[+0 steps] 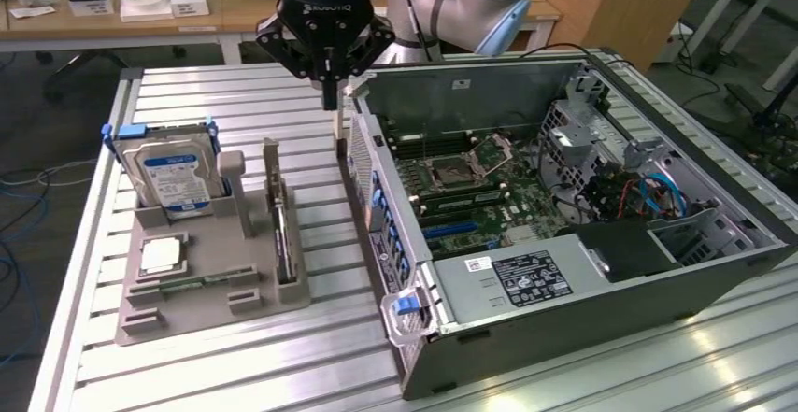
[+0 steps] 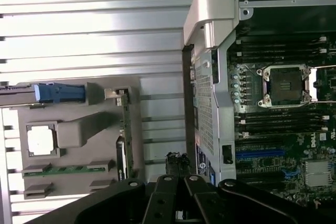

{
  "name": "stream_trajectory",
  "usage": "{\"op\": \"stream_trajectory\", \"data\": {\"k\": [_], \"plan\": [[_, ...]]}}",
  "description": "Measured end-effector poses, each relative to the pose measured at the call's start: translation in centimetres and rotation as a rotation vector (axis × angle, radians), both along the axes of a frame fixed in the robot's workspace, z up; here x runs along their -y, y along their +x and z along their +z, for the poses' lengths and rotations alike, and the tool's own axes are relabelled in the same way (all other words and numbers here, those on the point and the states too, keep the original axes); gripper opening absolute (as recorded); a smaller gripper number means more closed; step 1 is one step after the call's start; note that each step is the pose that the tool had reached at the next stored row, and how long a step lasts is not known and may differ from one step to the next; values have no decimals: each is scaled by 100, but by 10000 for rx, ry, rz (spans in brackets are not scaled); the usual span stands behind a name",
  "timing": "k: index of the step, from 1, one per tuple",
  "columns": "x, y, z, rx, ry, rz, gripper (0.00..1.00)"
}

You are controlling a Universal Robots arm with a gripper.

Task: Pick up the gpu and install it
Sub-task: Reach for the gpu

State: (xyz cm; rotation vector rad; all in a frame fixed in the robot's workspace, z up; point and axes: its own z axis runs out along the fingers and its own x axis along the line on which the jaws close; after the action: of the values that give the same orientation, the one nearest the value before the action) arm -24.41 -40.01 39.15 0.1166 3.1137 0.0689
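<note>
The hand (image 1: pixel 329 100) hangs over the desk (image 1: pixel 224 94) just beside the open computer case (image 1: pixel 548 277), at its rear corner, fingers pressed together and gripping nothing; the gpu (image 1: pixel 284 234) stands on edge in a grey holder (image 1: pixel 206 295) beside the case, on the holder's case-facing side; the hard drive (image 1: pixel 175 174) and processor chip (image 1: pixel 163 255) sit farther from the case.

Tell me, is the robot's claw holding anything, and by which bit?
Nothing is held. The gripper hangs empty, and the gpu stands on edge in the grey holder.
</note>
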Motion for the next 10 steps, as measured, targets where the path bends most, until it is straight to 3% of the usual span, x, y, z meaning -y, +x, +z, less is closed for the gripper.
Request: {"op": "stream_trajectory", "data": {"k": [10], "plan": [[1,-123,-3,0,0,0,11]]}}
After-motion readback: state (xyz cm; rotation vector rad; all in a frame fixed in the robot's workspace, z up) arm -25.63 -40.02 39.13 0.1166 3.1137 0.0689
